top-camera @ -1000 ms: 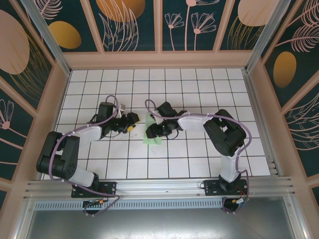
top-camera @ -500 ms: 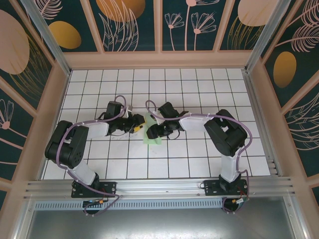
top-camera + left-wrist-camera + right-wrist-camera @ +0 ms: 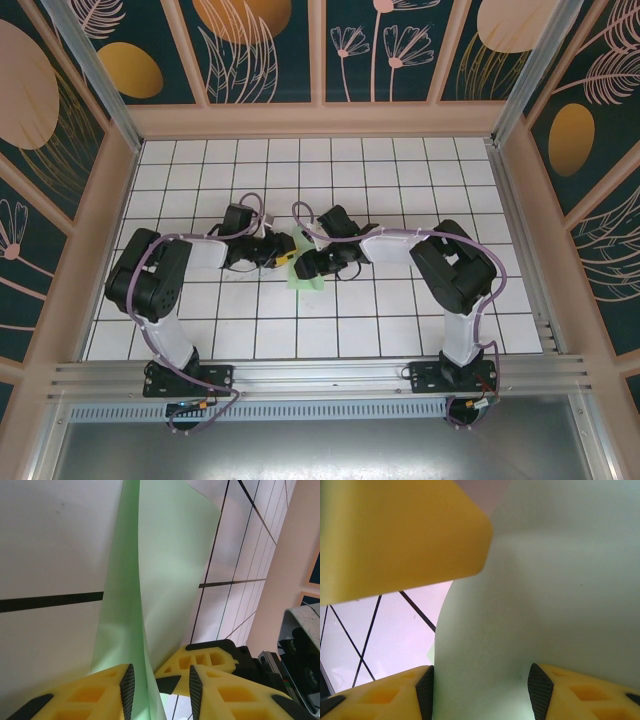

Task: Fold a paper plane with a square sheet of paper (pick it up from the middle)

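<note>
The square sheet of paper, pale mint green and creased, lies at the table's middle between both grippers. In the left wrist view one flap of the paper lies flat and another stands up as a ridge. That ridge runs between my left gripper's jaws, close to the left pad; the jaws are still apart. My right gripper stands on the paper with its jaws wide, and the green sheet fills the gap between them. From above, the left gripper and right gripper nearly touch.
The white grid table is walled at the sides and back. One yellow finger of the right gripper sits just beyond my left jaws, and a left finger looms over the right wrist view. Both arms crowd the paper.
The left arm has swung right to the paper's edge, and its jaws have narrowed around the raised fold. The right arm and the paper have stayed put.
</note>
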Tool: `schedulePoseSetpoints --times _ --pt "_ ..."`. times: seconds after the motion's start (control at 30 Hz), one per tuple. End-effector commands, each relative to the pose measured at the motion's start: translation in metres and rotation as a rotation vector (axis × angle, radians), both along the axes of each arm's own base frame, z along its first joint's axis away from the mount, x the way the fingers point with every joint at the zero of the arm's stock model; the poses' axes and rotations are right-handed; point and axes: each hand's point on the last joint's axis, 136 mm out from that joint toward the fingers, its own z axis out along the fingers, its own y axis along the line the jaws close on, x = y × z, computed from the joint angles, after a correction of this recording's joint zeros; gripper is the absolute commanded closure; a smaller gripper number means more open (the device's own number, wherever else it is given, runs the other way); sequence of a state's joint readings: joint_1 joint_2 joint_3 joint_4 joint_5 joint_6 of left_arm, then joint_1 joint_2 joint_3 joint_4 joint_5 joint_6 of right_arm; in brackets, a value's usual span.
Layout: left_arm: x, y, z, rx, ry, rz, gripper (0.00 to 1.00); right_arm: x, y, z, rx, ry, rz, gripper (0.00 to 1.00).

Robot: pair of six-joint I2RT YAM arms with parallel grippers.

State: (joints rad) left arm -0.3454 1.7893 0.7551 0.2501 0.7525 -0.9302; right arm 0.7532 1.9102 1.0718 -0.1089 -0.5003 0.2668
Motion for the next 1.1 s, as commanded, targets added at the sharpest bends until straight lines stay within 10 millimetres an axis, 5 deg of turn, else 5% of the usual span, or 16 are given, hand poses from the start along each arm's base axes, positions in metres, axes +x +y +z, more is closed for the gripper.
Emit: schedulePoseSetpoints --times 0.0,0.33,0.63,0.83,1.07 --pt "0.007 -0.009 0.005 -0.03 -0.029 -0.022 0.64 0.002 -0.039 -0.049 -0.166 0.018 -0.046 0.43" --pt "0.009 -0.01 -0.005 -0.018 -0.042 -0.04 0.66 0.011 -0.027 -0.026 -0.087 -0.04 -0.015 0.34" --pt "0.008 -0.01 -0.012 -0.011 -0.037 -0.044 0.76 0.039 -0.01 0.027 0.063 -0.137 -0.055 0.34" --pt "0.006 -0.008 -0.016 -0.003 -0.027 -0.046 0.83 0.06 -0.006 0.061 0.113 -0.177 -0.173 0.55" --pt "0.006 -0.009 -0.014 -0.005 -0.036 -0.053 0.84 0.083 -0.02 0.043 0.006 -0.118 -0.374 0.78"
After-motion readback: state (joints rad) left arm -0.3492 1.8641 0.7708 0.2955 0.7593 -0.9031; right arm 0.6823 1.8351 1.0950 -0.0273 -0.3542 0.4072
